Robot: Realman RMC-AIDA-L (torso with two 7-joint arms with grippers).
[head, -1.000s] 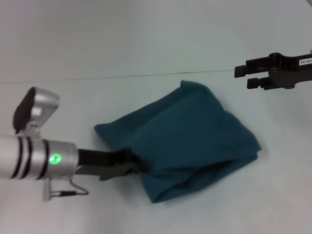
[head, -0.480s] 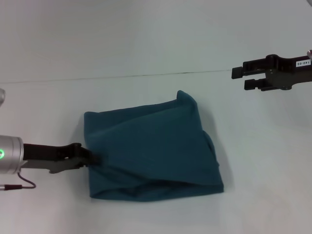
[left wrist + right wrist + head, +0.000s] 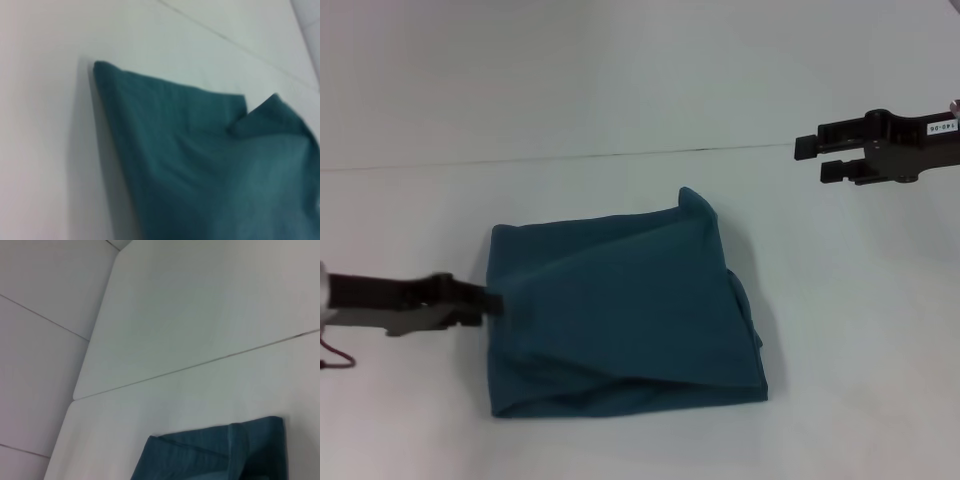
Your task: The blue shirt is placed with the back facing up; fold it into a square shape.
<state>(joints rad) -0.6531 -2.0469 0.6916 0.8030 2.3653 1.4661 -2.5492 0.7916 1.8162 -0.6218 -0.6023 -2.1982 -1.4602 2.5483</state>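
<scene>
The blue shirt (image 3: 620, 315) lies on the white table as a rough, rumpled square, with one corner peaked up at the back (image 3: 692, 198). My left gripper (image 3: 492, 299) reaches in low from the left and is opening at the shirt's left edge. The left wrist view is about half filled by the shirt (image 3: 210, 165), and none of my fingers show there. My right gripper (image 3: 812, 158) hovers open above the table at the back right, well clear of the cloth. A corner of the shirt (image 3: 215, 455) appears in the right wrist view.
A thin seam (image 3: 570, 158) crosses the white table (image 3: 860, 330) behind the shirt. The table's far edge and a pale wall (image 3: 45, 340) show in the right wrist view. A thin cable (image 3: 335, 360) hangs under my left arm.
My left gripper has dragged the shirt's edge leftward. The left arm has drawn back toward the left edge of the head view. The right gripper has barely moved.
</scene>
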